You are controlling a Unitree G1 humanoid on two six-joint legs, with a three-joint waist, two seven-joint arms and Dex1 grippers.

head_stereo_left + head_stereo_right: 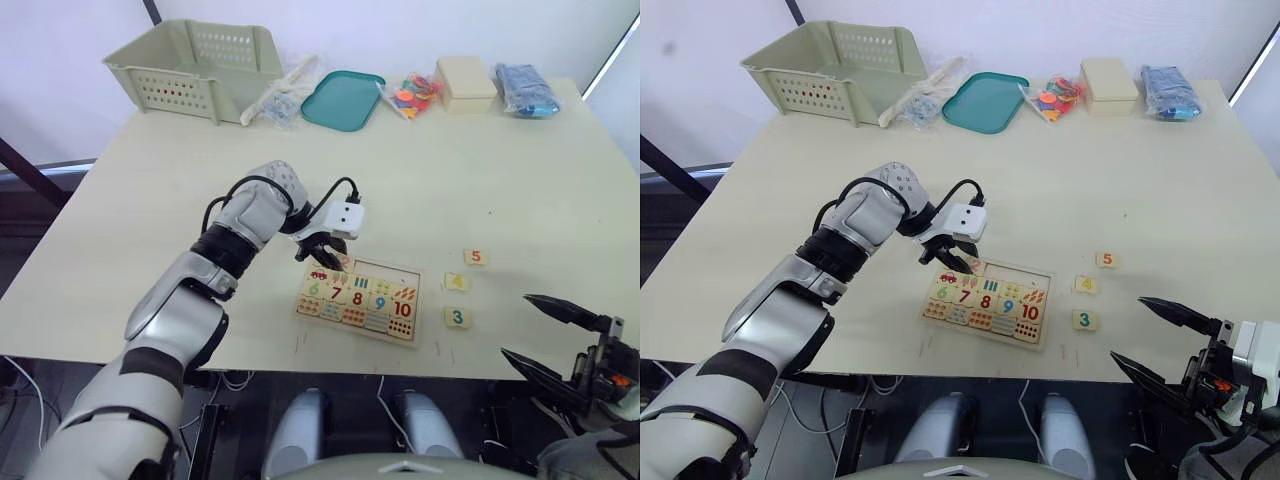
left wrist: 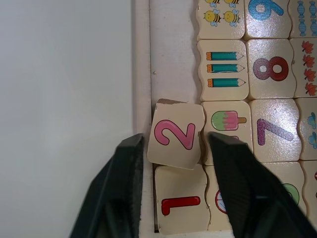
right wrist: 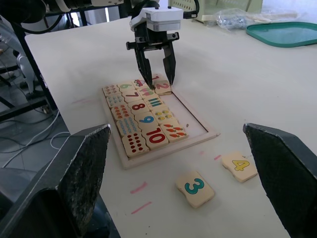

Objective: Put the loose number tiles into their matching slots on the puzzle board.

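While the left gripper (image 2: 173, 148) is hovering with fingers spread around tile 2 (image 2: 174, 136) (gripping nothing), the tile is sitting crooked in the puzzle board (image 1: 358, 298); it is needing a gentle straightening push

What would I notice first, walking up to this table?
The left gripper stands over the puzzle board near the table's front edge, fingers open around a tilted 2 tile not yet flat in its slot. Tiles 3, 4 and 5 lie loose to the board's right.
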